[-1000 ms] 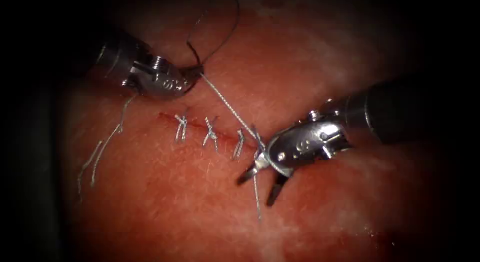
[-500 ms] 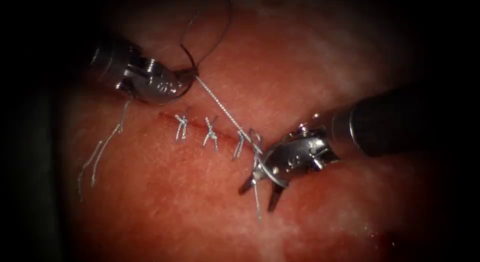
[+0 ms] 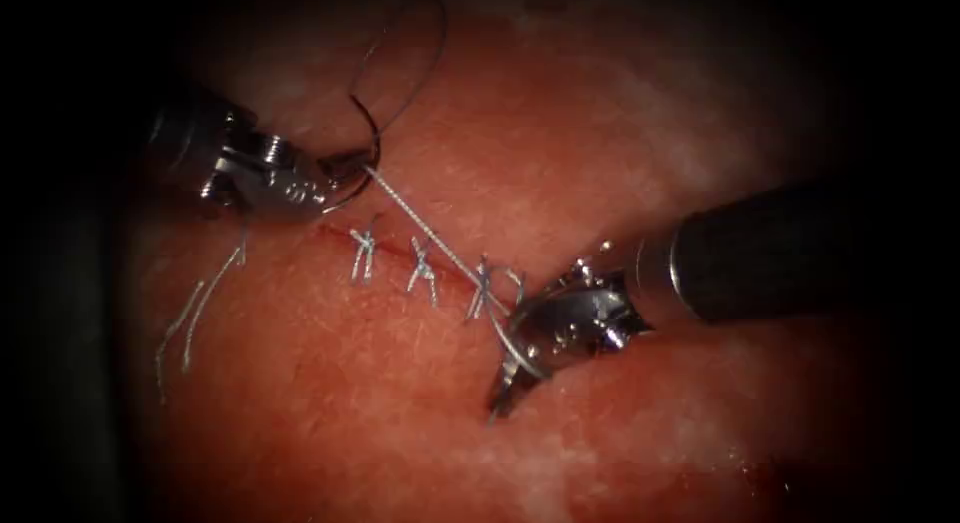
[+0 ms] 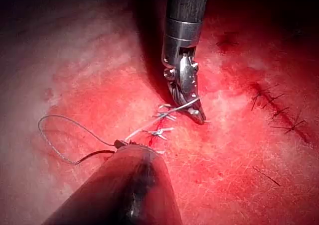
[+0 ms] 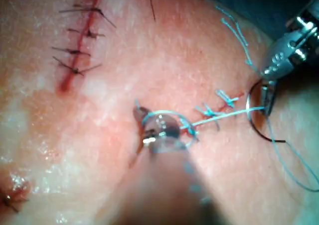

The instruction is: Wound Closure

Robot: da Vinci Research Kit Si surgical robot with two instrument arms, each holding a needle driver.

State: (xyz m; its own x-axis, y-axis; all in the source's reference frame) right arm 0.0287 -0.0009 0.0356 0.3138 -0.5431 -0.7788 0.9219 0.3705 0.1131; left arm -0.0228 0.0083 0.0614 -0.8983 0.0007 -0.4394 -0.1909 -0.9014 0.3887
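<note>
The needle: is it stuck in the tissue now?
No: the needle hangs loose by the left tool, curving up clear of the tissue.

Thread (image 3: 425,226) from left hand (image 3: 345,173) across cut (image 3: 400,251) to right hand (image 3: 510,383).

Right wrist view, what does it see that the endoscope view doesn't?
Right wrist view: a second cut closed with dark stitches. Endoscope view: the right arm's dark shaft from the side. Both: the left claw holding the thread, the needle hanging loose beside its tips, clear of the tissue; thread looped round the right claw, shut on its tail; three pale stitches.
</note>
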